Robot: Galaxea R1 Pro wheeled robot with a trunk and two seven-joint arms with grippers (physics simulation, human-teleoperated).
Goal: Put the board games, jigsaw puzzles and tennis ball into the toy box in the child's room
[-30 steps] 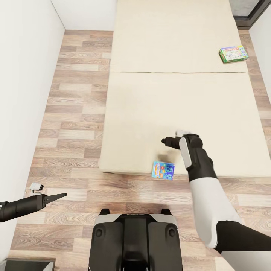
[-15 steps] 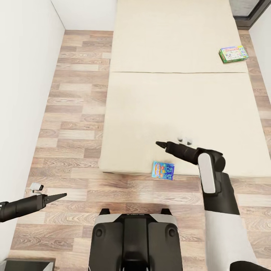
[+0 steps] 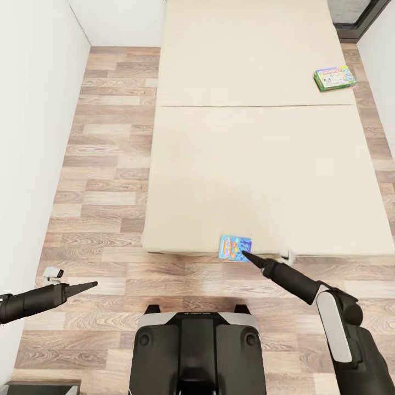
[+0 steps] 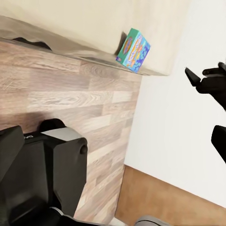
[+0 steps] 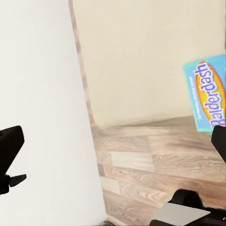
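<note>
Hanging off bed [image 3: 258, 137] edge, Balderdash box [image 3: 235, 248], perhaps tilted

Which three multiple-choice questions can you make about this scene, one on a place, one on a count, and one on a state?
1. Where does the blue game box lie?
A. at the near edge of the bed
B. on the floor by the wall
C. beside the green game box

2. How many game boxes are on the bed?
A. one
B. two
C. three

3. What is the right gripper holding?
A. the blue game box
B. the green game box
C. nothing

Answers:
1. A: the blue game box lies at the edge of the bed nearest the robot.
2. B: the blue one, and the green game box at the far right.
3. C: the right gripper points at the blue box, nothing between its fingers.
</note>
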